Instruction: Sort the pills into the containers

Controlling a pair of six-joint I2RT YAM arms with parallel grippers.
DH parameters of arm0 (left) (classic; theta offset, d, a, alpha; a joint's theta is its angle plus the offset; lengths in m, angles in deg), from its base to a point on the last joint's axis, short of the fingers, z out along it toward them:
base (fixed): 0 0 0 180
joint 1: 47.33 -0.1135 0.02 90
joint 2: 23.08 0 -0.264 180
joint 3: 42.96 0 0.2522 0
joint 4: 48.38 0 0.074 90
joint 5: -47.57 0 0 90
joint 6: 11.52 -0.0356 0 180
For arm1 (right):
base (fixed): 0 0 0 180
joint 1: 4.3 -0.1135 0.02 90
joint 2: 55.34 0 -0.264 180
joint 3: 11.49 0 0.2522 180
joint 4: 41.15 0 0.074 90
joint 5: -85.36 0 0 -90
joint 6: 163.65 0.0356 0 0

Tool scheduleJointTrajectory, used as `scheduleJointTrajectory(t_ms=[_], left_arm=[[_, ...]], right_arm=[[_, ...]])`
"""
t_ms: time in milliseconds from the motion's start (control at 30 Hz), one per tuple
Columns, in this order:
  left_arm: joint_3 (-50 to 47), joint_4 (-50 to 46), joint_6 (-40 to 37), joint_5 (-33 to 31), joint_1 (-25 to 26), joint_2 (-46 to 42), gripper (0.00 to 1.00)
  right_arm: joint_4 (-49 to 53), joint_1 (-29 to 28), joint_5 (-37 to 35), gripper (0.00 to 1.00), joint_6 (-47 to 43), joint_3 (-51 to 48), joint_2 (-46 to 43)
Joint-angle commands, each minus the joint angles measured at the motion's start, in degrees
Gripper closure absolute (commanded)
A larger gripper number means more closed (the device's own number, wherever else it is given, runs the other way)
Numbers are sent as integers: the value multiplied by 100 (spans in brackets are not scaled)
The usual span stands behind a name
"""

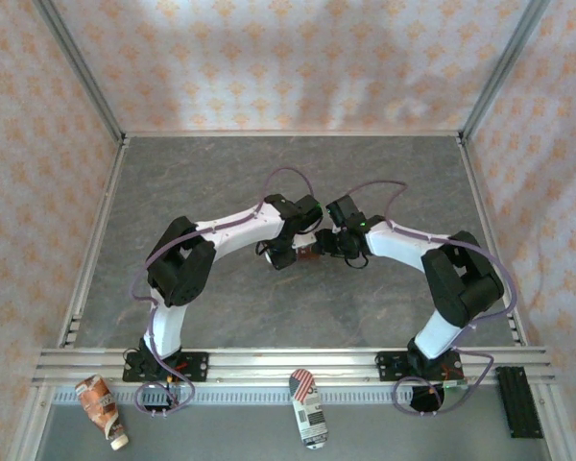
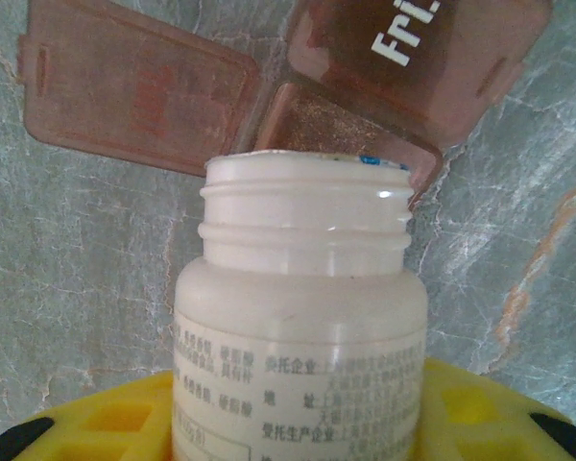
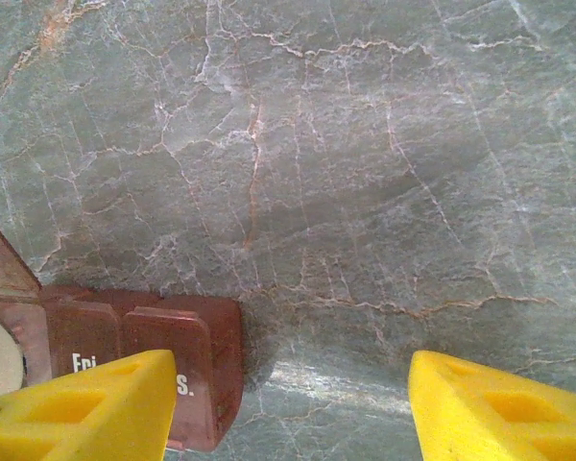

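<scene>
- Fingers [image 2: 115,427] of the left gripper [image 2: 298,413] clamp the white bottle [image 2: 302,317]; the right gripper [image 3: 293,403] fingers [image 3: 86,408] stand wide apart, holding nothing.
- Grey marbled table [image 3: 365,144] carries the containers [image 2: 336,120] near its middle, well away from every edge.
- Containers: one lid flipped open, the "Fri" lid shut.
- Bottle is uncapped, its mouth just before the open compartment.
</scene>
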Motion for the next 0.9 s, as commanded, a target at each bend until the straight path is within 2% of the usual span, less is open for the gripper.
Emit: scheduleJointTrajectory(t_ms=[0,467,867], left_arm=[[89,88,-4,23,68,87,100],[219,-9,-44,68,70,67,100],[152,91,-126,-323,151,55,100]], right_arm=[[18,-30,-12,35,-29,57,-204],[-123,49,102,36,13,-41,-77],[-205,52,175,36,34,-76,7]])
